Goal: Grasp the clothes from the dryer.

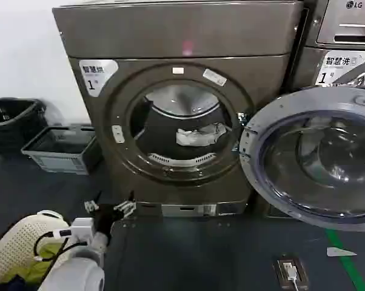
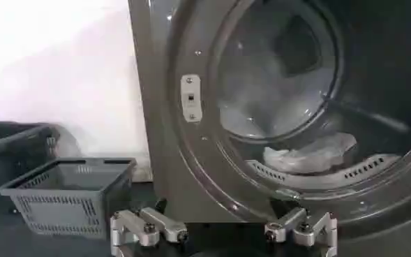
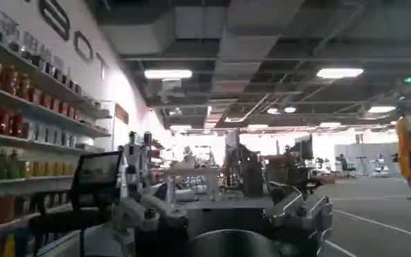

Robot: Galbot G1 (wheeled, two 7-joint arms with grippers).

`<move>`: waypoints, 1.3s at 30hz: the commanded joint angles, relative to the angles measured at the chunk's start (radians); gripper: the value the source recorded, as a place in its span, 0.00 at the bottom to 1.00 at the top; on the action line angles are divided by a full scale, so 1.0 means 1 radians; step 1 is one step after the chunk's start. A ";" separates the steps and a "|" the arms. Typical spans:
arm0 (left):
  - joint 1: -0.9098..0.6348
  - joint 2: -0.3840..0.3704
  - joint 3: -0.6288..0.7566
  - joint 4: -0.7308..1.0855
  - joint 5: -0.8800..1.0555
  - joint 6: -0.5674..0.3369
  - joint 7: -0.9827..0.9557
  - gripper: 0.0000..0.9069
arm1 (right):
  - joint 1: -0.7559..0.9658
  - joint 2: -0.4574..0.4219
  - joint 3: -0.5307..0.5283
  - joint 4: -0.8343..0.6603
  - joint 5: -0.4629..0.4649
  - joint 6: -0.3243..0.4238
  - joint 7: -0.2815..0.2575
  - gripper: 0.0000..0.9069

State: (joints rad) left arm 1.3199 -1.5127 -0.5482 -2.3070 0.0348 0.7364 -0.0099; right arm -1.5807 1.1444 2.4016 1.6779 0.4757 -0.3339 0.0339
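Note:
The bronze-grey dryer [image 1: 170, 36] stands ahead with its round door [image 1: 248, 151] swung open to the right. The clothes [image 1: 197, 134], a small white wrinkled bundle, lie on the drum floor inside the porthole, toward its right. My left gripper [image 1: 110, 207] hovers low in front of the dryer's lower left corner, open and empty, well short of the porthole. From the left wrist I see the clothes [image 2: 310, 153] beyond the open left gripper [image 2: 225, 235] and the dryer [image 2: 163, 140] front. My right gripper [image 3: 219, 220] is open and points away into the room.
A grey basket [image 1: 61, 148] and a black basket [image 1: 13, 121] sit on the floor left of the dryer. A white hamper [image 1: 13, 242] with yellow-green cloth [image 1: 43, 254] is by my left arm. A silver LG machine [image 1: 346, 30] stands behind the open door.

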 commanded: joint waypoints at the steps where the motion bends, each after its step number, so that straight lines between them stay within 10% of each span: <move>1: 0.002 0.000 0.006 -0.001 0.000 0.049 -0.001 1.00 | 0.000 -0.001 -0.020 -0.016 -0.001 0.088 0.017 1.00; 39: 0.000 0.004 0.004 0.001 -0.002 0.049 -0.001 1.00 | 0.013 0.016 -0.046 -0.010 -0.010 0.062 0.052 1.00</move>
State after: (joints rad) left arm 1.3202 -1.5090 -0.5445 -2.3054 0.0338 0.7363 -0.0112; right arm -1.5682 1.1622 2.3559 1.6670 0.4658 -0.2718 0.0841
